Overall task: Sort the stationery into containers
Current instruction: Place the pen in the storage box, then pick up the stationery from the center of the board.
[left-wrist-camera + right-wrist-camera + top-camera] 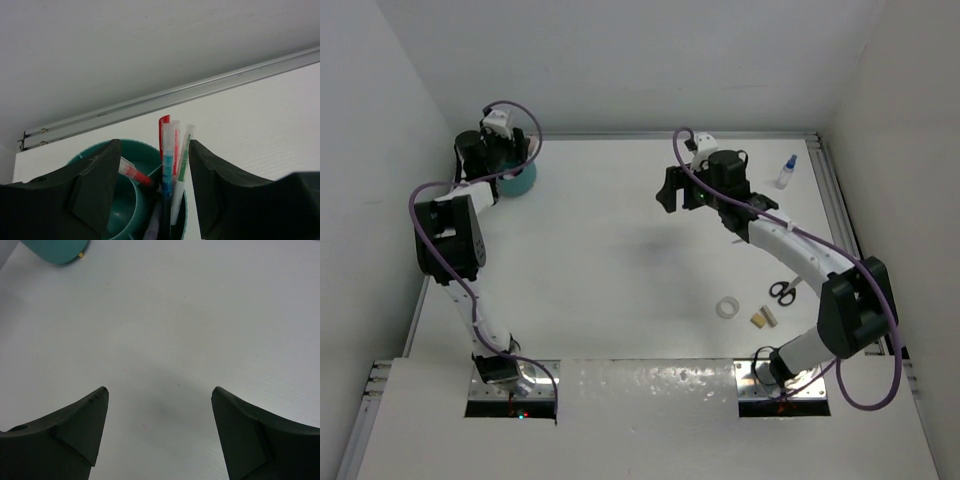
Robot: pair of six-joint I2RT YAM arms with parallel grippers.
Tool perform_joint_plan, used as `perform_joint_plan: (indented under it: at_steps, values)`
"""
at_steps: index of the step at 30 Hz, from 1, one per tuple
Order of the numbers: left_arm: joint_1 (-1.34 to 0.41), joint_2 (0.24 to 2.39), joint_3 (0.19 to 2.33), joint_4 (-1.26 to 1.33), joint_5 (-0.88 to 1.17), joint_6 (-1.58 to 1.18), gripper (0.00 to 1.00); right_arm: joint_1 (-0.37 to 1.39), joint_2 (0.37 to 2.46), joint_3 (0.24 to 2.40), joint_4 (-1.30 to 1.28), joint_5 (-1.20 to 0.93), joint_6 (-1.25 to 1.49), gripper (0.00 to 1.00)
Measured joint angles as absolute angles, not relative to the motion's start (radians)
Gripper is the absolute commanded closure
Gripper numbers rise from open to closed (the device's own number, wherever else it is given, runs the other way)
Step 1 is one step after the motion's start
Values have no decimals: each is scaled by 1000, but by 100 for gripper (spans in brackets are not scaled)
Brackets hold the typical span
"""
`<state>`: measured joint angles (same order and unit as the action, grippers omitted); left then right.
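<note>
The left gripper [155,150] hangs spread over the teal pot [142,146], jaws either side of the pens [168,150] standing inside; a crooked lift could snag one and tip it out; the right gripper [157,395], spread and empty, hovers well apart from the pot.

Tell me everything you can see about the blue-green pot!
The teal pot is round, looks like smooth plastic, and stands upright at the far left of the white table. Inside, dividers wall off a round inner cup. A blue pen, a red pen and a green pen stand together in a side compartment, and a red-banded pen leans across a divider. The left pincer hangs open right above it, one finger on each side of the pens.
</note>
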<state>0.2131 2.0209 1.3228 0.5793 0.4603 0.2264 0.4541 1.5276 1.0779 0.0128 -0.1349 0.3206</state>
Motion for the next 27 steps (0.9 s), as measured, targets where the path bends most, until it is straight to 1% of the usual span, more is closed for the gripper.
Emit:
perform_joint_plan:
  at_steps: [6,8,11,12,13,14,18,19,21,22,25,27]
  values:
    - [212,2018,1396,553,471,204,45,456,1444,1075,-33,-68,350,18]
    - [202,2005,1421,523,470,205,45,456,1409,1075,-80,-26,367,22]
    - [173,1954,1440,450,447,213,47,453,1353,1075,-191,58,402,49]
    - [156,1928,1440,424,437,216,48,448,1334,1072,-233,86,421,63]
    - [134,1897,1439,393,425,220,49,443,1312,1062,-268,111,446,67]
    - [110,1869,1436,372,417,227,50,437,1288,1047,-296,135,470,67]
    - [-47,1698,1353,278,366,268,51,385,1156,912,-416,221,603,53]
    - [-100,1654,1326,247,364,278,52,359,1124,874,-452,233,641,47]
    - [-215,1584,1275,200,362,283,53,299,1079,813,-520,239,710,39]
    - [-279,1554,1245,176,358,282,53,270,1063,788,-553,240,741,31]
    - [-477,1520,1171,102,329,268,54,207,1023,740,-640,242,812,21]
    - [-596,1531,1147,40,305,243,54,174,985,731,-691,243,839,20]
